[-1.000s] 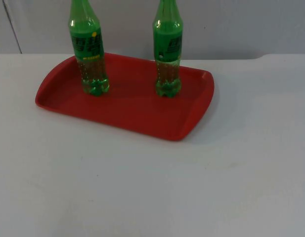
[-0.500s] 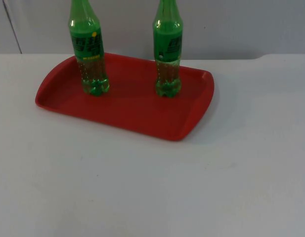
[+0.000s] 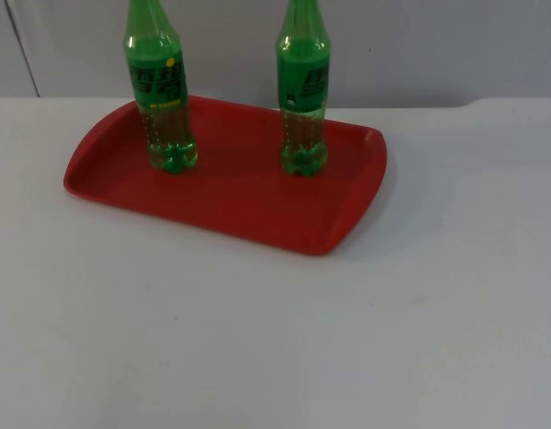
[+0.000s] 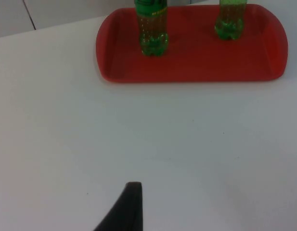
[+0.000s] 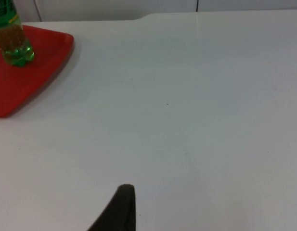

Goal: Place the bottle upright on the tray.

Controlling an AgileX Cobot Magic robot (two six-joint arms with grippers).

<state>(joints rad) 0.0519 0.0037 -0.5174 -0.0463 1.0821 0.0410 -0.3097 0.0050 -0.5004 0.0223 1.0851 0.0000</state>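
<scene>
Two green bottles stand upright on the red tray (image 3: 239, 201) at the back of the table. The left bottle (image 3: 159, 89) is near the tray's left end. The right bottle (image 3: 303, 98) is near its right end. In the left wrist view both bottles, left (image 4: 153, 29) and right (image 4: 230, 21), stand on the tray (image 4: 187, 62), far ahead of my left gripper (image 4: 131, 207), which hangs over bare table. In the right wrist view my right gripper (image 5: 120, 207) is over bare table, away from the tray (image 5: 23, 82) and the right bottle (image 5: 12, 41). Neither gripper holds anything.
The grey partition wall (image 3: 436, 45) rises right behind the tray. White table top (image 3: 275, 340) stretches in front of the tray and to its right.
</scene>
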